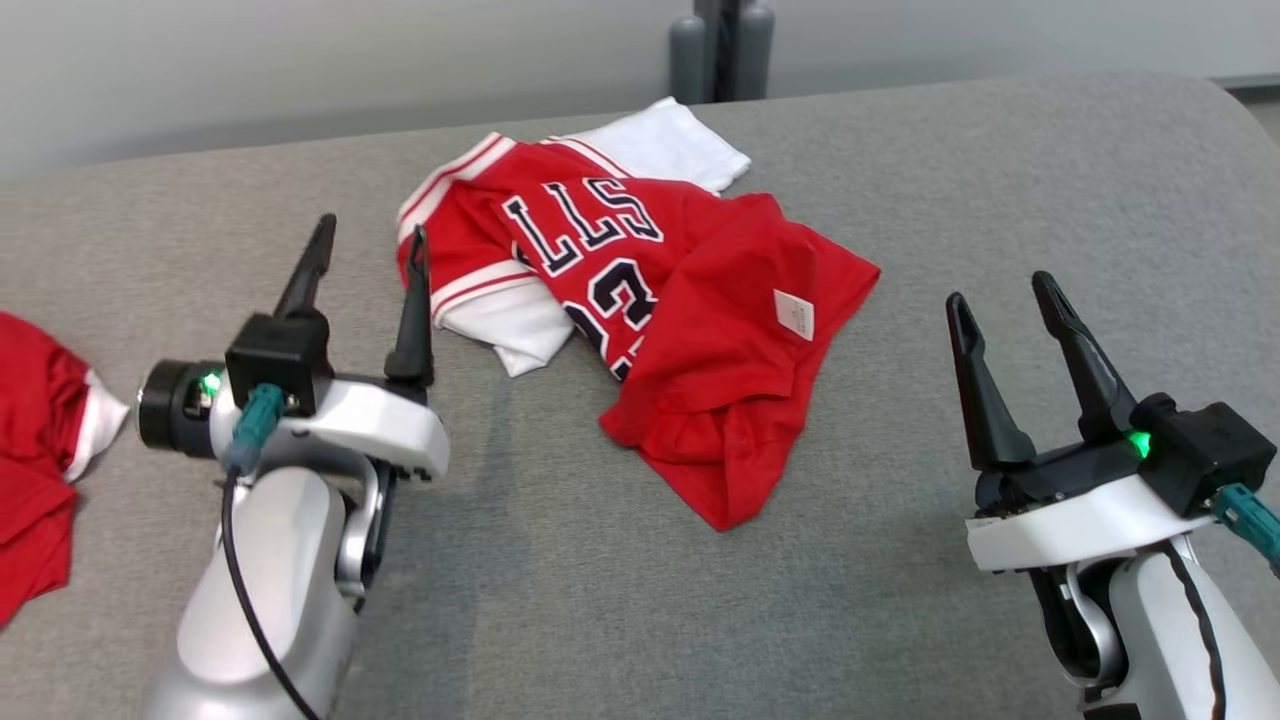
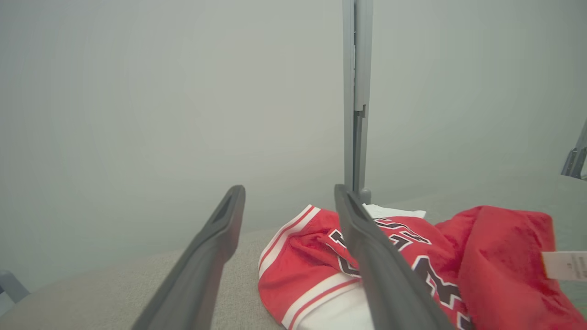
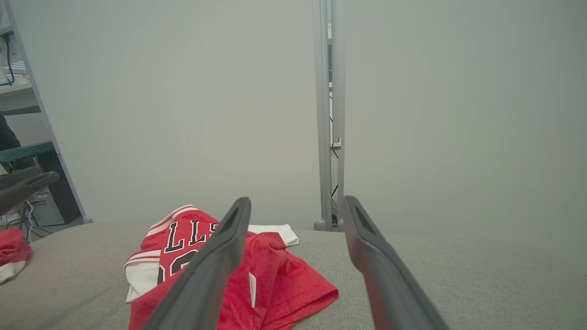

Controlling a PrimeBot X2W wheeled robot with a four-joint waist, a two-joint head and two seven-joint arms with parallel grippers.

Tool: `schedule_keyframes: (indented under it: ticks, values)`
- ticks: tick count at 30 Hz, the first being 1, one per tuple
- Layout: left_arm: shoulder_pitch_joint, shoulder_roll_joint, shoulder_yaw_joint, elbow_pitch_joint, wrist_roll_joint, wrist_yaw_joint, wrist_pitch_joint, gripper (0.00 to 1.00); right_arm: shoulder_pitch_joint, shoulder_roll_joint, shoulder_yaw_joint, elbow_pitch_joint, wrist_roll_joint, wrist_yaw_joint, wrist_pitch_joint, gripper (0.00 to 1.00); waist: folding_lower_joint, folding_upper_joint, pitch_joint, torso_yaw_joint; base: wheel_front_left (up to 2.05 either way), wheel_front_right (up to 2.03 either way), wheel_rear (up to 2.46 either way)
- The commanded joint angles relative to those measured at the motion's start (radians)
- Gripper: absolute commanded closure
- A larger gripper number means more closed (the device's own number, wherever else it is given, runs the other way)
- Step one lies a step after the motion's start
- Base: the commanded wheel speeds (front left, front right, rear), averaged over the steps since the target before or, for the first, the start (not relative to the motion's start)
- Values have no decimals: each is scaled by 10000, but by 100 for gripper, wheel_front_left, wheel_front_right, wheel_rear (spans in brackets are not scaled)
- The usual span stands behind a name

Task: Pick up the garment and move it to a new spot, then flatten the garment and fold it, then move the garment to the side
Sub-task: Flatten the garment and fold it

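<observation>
The garment (image 1: 700, 330), a red jersey with white sleeves, striped trim, dark lettering and a small white tag, lies crumpled on the grey cushioned surface (image 1: 900, 180) in the middle of the head view. My left gripper (image 1: 372, 240) is open at its left edge, its right finger just in front of the striped sleeve trim, holding nothing. To the garment's right, well apart from it, my right gripper (image 1: 1000, 285) is open and empty. The left wrist view has the garment (image 2: 495, 256) beyond the gripper (image 2: 289, 195). From the right wrist, the garment (image 3: 284, 279) lies left of the gripper (image 3: 296, 204).
Another red garment with a white edge (image 1: 35, 440) lies at the far left of the surface, also seen as the other red garment (image 3: 11, 250). A grey metal post (image 1: 720, 45) stands behind the surface's far edge. Bare grey surface extends in front of and to the right of the jersey.
</observation>
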Motion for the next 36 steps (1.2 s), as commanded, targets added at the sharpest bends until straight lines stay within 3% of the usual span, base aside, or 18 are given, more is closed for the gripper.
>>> schedule_keyframes:
  ticks: [1, 5, 16, 25, 36]
  values:
    - [319, 10, 61, -302, -43, -22, -41, 0, 169, -98, -67, -46, -16, -3, -19, 0, 0, -1, -211, 265, 0, 0, 0]
    - [1423, -158, 33, -1373, 126, 120, -37, 0, 365, -234, -39, -75, -118, -5, -19, 0, 0, -1, -394, 604, 0, 0, 0]
    - [3501, -762, 230, -3285, 161, -244, -41, 0, 718, -345, -163, -74, -231, -5, -19, 0, 0, -1, -593, 1051, 0, 0, 0]
    - [3862, -880, 329, -3294, 333, -511, -41, 0, 745, -301, -29, 108, -124, -3, -19, 0, 0, -1, -711, 1037, 0, 0, 0]
    - [3555, -909, -351, -3068, 270, -849, -42, 0, 116, -467, -147, 1513, 308, -3, -19, 0, 0, -1, -16, 1457, 0, 0, 0]
